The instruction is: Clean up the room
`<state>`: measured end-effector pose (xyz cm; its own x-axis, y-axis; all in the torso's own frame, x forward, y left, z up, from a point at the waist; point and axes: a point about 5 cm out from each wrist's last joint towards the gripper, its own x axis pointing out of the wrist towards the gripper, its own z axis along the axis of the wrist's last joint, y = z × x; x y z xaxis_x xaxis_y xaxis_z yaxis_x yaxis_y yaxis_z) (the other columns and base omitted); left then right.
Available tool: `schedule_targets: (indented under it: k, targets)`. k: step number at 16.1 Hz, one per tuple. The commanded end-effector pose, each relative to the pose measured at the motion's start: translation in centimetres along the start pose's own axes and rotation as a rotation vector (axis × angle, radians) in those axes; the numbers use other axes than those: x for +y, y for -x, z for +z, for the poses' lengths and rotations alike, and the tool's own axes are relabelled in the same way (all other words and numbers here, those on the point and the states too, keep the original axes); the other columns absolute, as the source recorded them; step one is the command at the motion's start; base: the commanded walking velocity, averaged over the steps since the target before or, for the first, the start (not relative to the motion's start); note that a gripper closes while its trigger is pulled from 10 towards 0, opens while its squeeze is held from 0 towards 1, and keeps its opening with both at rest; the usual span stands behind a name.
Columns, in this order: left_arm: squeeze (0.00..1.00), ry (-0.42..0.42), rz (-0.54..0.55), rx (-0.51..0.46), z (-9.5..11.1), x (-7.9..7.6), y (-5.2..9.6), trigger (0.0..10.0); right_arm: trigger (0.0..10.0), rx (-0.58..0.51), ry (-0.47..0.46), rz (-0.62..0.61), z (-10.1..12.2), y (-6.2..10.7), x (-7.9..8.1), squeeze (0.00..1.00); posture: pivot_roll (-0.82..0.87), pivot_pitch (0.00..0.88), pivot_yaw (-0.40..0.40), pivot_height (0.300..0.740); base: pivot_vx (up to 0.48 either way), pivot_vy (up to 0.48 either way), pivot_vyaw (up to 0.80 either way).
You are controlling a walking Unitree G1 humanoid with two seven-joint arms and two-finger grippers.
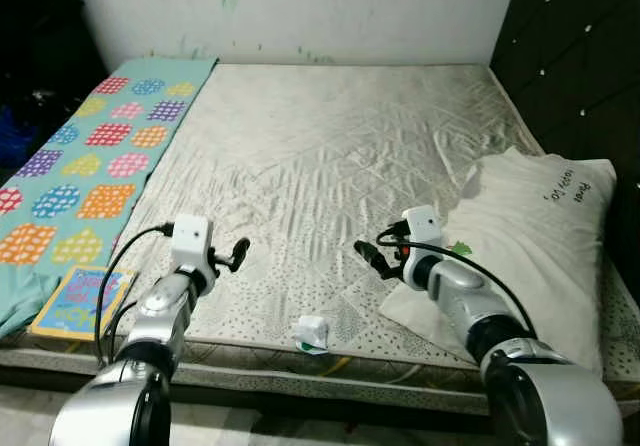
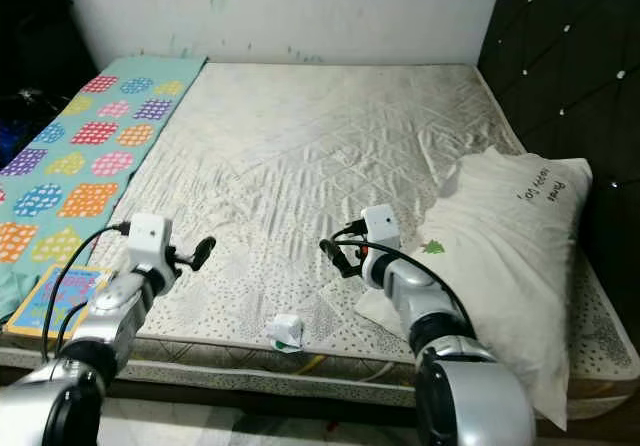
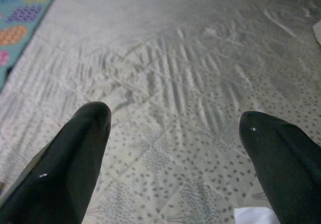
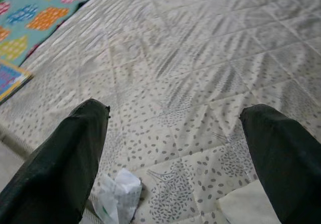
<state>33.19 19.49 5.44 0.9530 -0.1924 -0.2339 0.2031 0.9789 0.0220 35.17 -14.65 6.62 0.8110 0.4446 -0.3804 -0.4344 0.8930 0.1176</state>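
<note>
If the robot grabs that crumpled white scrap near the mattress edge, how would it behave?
The paper scrap looks crumpled and thin, so it is probably very light and would squash flat between the fingers. It lies close to the mattress edge, so a nudge might push it off. Both the left pincer and the right pincer are open.

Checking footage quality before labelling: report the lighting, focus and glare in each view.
Eye views: sharp, evenly lit mattress, dark left edge and headboard. Left wrist view: soft focus, glossy highlights on fingers. Right wrist view: sharper, crumpled paper readable, fingers blurred.
</note>
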Motion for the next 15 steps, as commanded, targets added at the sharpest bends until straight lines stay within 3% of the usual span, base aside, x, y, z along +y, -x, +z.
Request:
schedule_targets:
  k: [1, 3, 5, 7, 9, 11, 13, 14, 15]
  targets:
    - [0.0, -0.005, -0.004, -0.06, 0.4, 0.3, 0.4, 10.0, 10.0, 0.042, 0.025, 0.054, -1.1, 0.3, 0.3, 0.0, -0.1, 0.0, 0.02, 0.74, 0.0, 0.0, 0.0]
    - [0.0, -0.006, 0.03, -0.085, -0.3, 0.2, 1.2, 10.0, 10.0, 0.012, 0.059, 0.119, -1.4, 0.4, 1.1, 0.0, -0.09, 0.0, 0.015, 0.74, 0.0, 0.0, 0.0]
    - [0.0, 0.036, -0.052, -0.184, -0.2, -0.5, 3.0, 10.0, 10.0, -0.088, 0.064, 0.117, -0.9, 0.9, 1.2, 0.0, -0.06, 0.0, -0.002, 0.74, 0.0, 0.0, 0.0]
    - [0.0, -0.034, 0.02, -0.277, 0.3, -1.2, 4.8, 10.0, 10.0, -0.151, -0.059, 0.014, -0.4, 1.2, 0.2, 0.0, -0.05, 0.0, -0.014, 0.74, 0.0, 0.0, 0.0]
    - [0.0, -0.049, 0.094, -0.321, 0.7, -1.0, 5.4, 10.0, 10.0, -0.202, -0.09, -0.08, -0.3, 1.8, -0.1, 0.0, -0.06, 0.0, -0.031, 0.74, 0.0, 0.0, 0.0]
    - [0.0, -0.013, 0.153, -0.355, 1.6, -0.6, 5.9, 10.0, 10.0, -0.269, -0.043, -0.209, -0.2, 3.0, -0.5, 0.0, -0.07, 0.0, -0.044, 0.74, 0.0, 0.0, 0.0]
    - [0.0, -0.066, 0.196, -0.353, 2.5, -0.6, 6.9, 10.0, 10.0, -0.362, 0.068, -0.219, 1.1, 5.0, -0.6, 0.0, -0.08, 0.0, -0.048, 0.74, 0.0, 0.0, 0.0]
    - [0.0, -0.067, 0.168, -0.336, 2.4, -0.7, 7.3, 10.0, 10.0, -0.373, 0.038, -0.221, 1.3, 5.3, -0.6, 0.0, -0.08, 0.0, -0.049, 0.74, 0.0, 0.0, 0.0]
    - [0.0, -0.034, 0.009, -0.327, 1.9, -1.7, 8.1, 10.0, 10.0, -0.396, 0.059, -0.257, 2.0, 5.8, -0.8, 0.0, -0.07, 0.0, -0.059, 0.74, 0.0, 0.0, 0.0]
